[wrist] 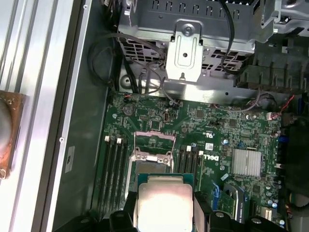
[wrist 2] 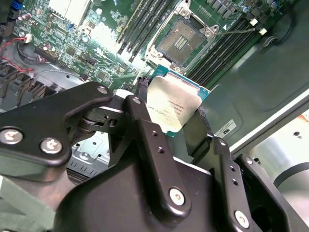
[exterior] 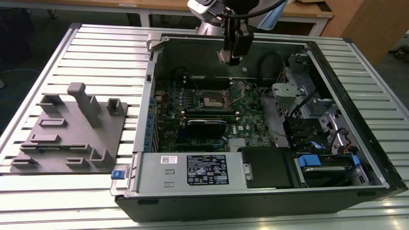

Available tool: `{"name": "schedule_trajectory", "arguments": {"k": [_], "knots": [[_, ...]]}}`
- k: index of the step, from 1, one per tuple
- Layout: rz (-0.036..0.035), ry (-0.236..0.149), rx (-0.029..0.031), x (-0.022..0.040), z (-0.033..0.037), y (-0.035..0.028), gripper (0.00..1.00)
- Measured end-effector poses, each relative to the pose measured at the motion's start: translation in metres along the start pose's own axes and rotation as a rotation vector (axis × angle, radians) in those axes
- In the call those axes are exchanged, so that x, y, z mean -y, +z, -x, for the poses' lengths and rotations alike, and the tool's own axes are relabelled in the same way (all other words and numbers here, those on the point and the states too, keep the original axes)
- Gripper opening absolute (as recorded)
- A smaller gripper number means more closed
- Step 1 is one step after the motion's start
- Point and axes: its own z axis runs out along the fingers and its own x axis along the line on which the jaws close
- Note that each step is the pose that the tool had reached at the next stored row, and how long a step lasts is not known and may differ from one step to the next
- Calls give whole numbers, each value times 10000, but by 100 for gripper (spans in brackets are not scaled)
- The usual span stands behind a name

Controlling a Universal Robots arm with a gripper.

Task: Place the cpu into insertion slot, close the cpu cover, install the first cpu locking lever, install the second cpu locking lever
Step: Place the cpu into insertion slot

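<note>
Progress stands at the first step, and that step is not finished. Read the exterior view from its left: a grey fixture block (exterior: pixel 70 139) sits on the slatted surface (exterior: pixel 96 52), then comes the open computer case (exterior: pixel 255 203), and inside it the insertion slot (exterior: pixel 214 98) lies on the green board (exterior: pixel 246 125). Your tool (exterior: pixel 231 58) hangs over the case's far side, well above the board and a little to the exterior view's right of the slot. That height is what this view gives you.

The wrist views give you the grip. In the second wrist view the black fingers (wrist 2: pixel 145 130) are clamped on opposite edges of the cpu (wrist 2: pixel 174 108), its silvery face toward the camera and clear of the slot. The slot's dark centre lies bare there, with a wire lever (wrist 2: pixel 235 32) swung out beside it. In the first wrist view the cpu cover (wrist: pixel 152 155) looks raised off the slot; take that as a reading from its outline. So the cpu is carried, not seated, and by this reading the cover and both levers are left to do.
</note>
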Motion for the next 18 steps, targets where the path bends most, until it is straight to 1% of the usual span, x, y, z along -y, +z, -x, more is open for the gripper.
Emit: {"name": "schedule_trajectory", "arguments": {"k": [10, 13, 18], "knots": [[10, 597, 47, 0, 0, 1, 54], [11, 671, 53, 0, 0, 1, 54], [11, 688, 55, 0, 0, 1, 54]]}}
